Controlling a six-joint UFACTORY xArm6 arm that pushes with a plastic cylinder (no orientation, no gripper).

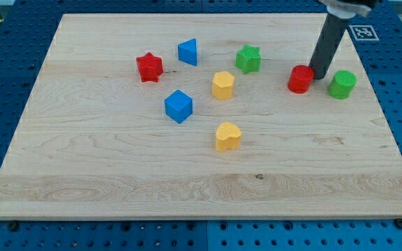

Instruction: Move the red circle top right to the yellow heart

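My tip (317, 74), a bare rod holding nothing, touches the red circle (299, 79) on its right side. The green circle (342, 84) sits just right of the tip, near the board's right edge (384, 118). I judge the push is under way: the circle must slide left and downward to a spot up-right of the yellow heart (227, 136), well down-left of the tip. That stretch looks open; the other yellow block (222, 85) lies further left.
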